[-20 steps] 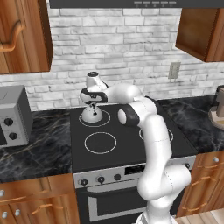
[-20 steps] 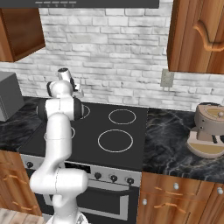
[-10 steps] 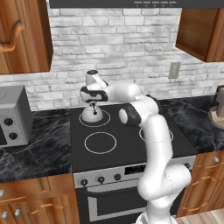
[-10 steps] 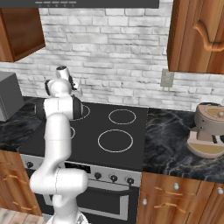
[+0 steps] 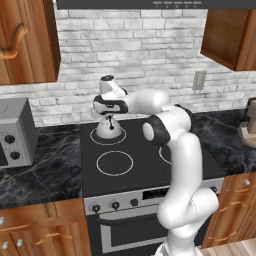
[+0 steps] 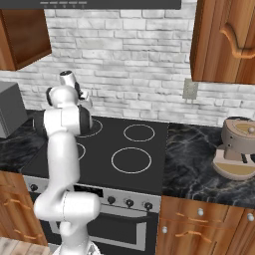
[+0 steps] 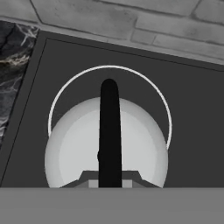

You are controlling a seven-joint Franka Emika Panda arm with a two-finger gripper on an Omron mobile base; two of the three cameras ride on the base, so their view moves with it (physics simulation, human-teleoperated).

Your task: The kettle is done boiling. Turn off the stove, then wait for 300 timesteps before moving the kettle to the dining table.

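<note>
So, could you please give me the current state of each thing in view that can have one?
kettle: upright, held just above the back left burner, handle arched over its top.
gripper: shut, directly above the kettle, at its handle, gripping it.
stove: the other three burners bare, oven door closed.
upper cabinets: doors closed.

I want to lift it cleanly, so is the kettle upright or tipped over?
Upright. The kettle hangs level just above the back left burner ring, its black handle arching straight over the dome's middle.
</note>
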